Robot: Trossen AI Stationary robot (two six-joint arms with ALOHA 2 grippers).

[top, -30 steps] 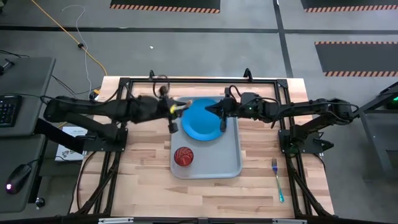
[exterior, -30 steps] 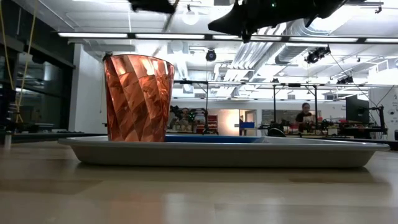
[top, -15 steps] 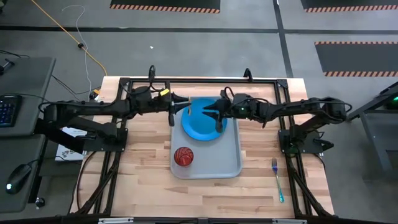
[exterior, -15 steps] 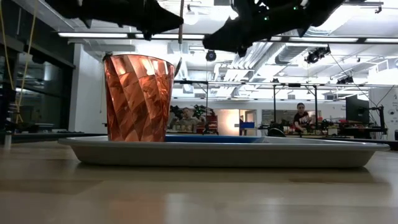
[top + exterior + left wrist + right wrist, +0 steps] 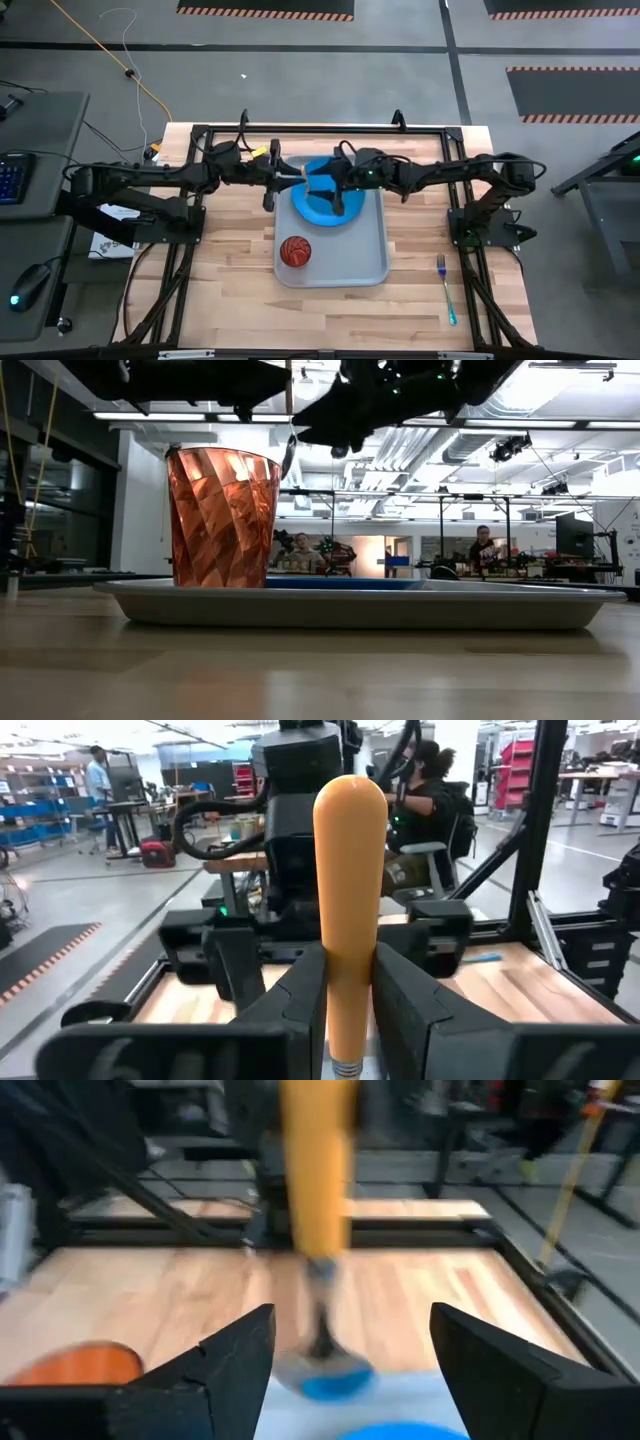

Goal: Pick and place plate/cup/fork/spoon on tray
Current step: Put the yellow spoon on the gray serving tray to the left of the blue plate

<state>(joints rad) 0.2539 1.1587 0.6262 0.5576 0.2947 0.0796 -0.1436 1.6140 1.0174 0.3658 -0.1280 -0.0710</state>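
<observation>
Overhead, the left gripper [image 5: 290,178] is clamped on the orange-yellow-handled metal spoon [image 5: 349,920], held upright in the air at the nine-o'clock edge of the round bright blue plate [image 5: 322,205]. Facing it from three o'clock, the right gripper [image 5: 318,183] hangs with fingers spread. That plate lies at the twelve-o'clock end of the pale grey-blue rectangular tray [image 5: 370,255], the small red cup [image 5: 295,251] toward seven. At the table's five o'clock lies the teal-handled fork [image 5: 446,290].

We've got a light wooden table [image 5: 230,270] here. Sitting straight on it is the grey-blue tray [image 5: 370,262], about in the middle, and the fork [image 5: 446,291] lying way off near the right edge.
</observation>
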